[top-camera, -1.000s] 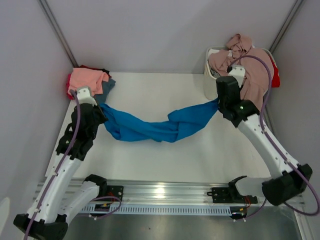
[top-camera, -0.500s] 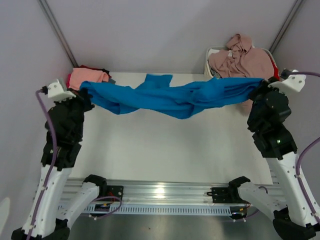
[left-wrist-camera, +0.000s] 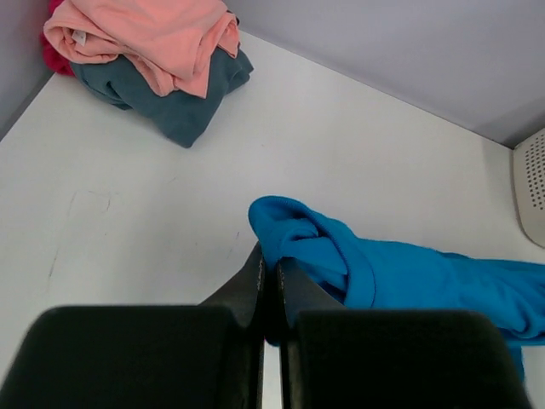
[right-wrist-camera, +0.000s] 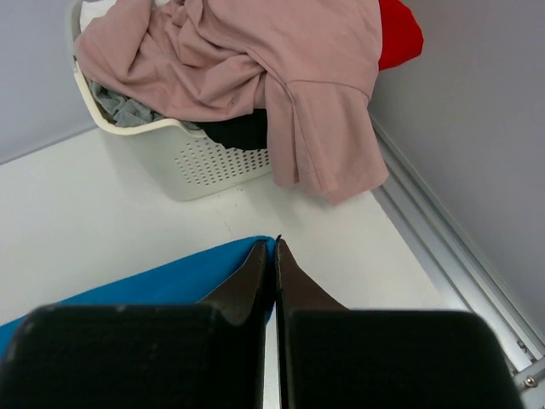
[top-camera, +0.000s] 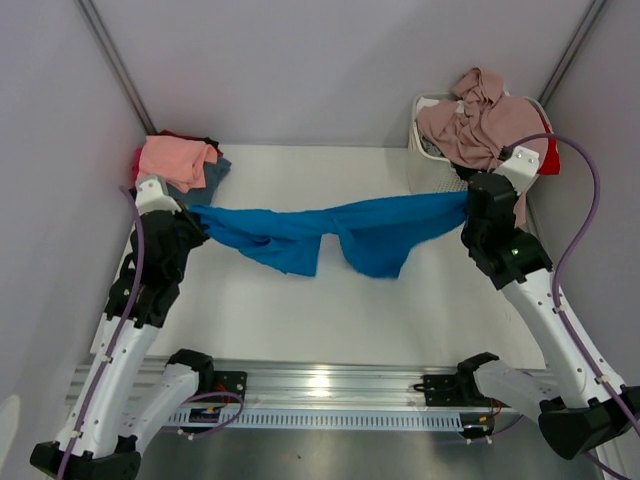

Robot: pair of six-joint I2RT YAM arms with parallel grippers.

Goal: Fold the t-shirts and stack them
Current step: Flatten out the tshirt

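Note:
The bright blue t-shirt (top-camera: 340, 232) hangs stretched between my two grippers above the table, sagging in two folds at its middle. My left gripper (top-camera: 196, 212) is shut on its left end, which bunches at the fingertips in the left wrist view (left-wrist-camera: 271, 256); the blue cloth (left-wrist-camera: 409, 277) runs off to the right. My right gripper (top-camera: 464, 200) is shut on its right end, and the right wrist view (right-wrist-camera: 273, 248) shows a blue edge (right-wrist-camera: 170, 279) pinched there. A salmon pink shirt (top-camera: 175, 157) lies on a slate blue-grey one (top-camera: 212, 176), with a red shirt beneath them at the pile's left edge, at the back left.
A white slatted basket (top-camera: 425, 170) stands at the back right, heaped with a dusty mauve-pink shirt (top-camera: 478, 125) that droops over its rim; a red shirt (top-camera: 549, 155) shows behind it. Grey walls close in on both sides. A metal rail (top-camera: 330, 385) runs along the near edge.
Both arms swung the blue shirt up and back toward the far wall, then brought it down and nearer again. It now hangs a little higher and is pulled straighter than at first.

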